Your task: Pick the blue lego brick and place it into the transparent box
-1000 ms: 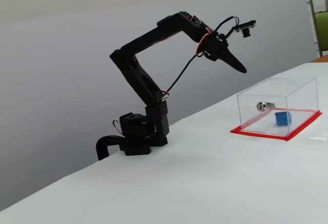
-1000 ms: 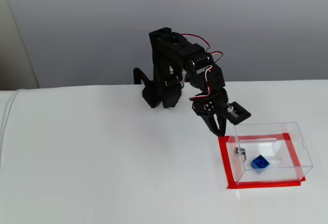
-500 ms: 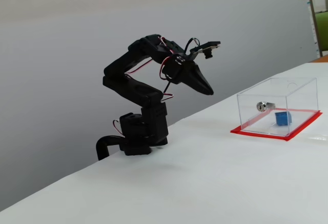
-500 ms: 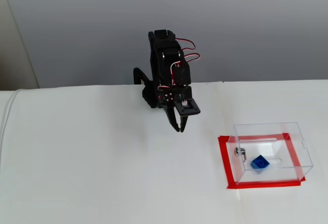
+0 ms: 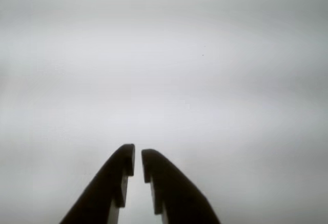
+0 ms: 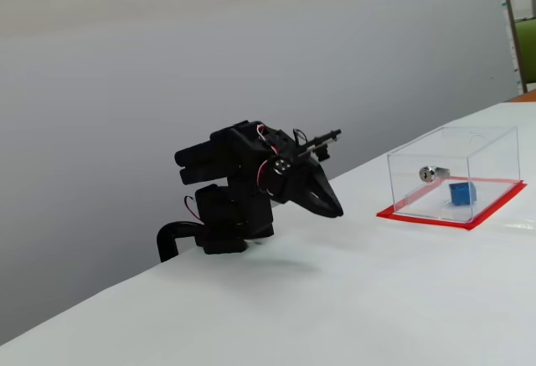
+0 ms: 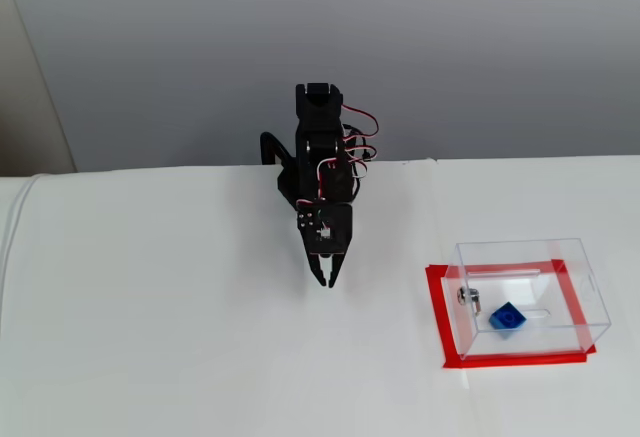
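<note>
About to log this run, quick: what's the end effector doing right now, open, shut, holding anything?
End effector: nearly shut, only a thin slit between its tips, holding nothing. The blue brick lies in the clear box.

Soft, even light in all views. The wrist view is hazy, with the gripper dark and unsharp. Only a faint shadow lies under the gripper.

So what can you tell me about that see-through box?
The transparent box looks like clear plastic, rectangular, and sits on a flat red base on the white table. A small silver metal cylinder is fixed to one wall. The blue lego brick lies inside on the floor, turned cornerwise in a fixed view. The folded arm's gripper is well clear of it.
</note>
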You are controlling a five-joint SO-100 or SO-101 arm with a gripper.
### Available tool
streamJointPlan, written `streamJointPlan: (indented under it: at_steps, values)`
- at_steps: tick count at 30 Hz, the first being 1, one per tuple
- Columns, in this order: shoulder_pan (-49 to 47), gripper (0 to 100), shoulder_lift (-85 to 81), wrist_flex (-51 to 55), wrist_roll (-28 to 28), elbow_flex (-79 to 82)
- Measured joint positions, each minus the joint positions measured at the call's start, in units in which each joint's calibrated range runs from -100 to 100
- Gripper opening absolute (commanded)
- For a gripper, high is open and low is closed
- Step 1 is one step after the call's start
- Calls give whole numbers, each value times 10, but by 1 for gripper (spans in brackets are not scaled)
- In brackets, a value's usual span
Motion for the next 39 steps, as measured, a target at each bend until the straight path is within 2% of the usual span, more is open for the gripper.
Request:
streamJointPlan:
  at_steps: [11, 16, 39]
  values:
    - [19, 2, -16, 1, -1, 51]
    - [38, 2, -16, 45, -1, 51]
    - [31, 1, -16, 54, -1, 51]
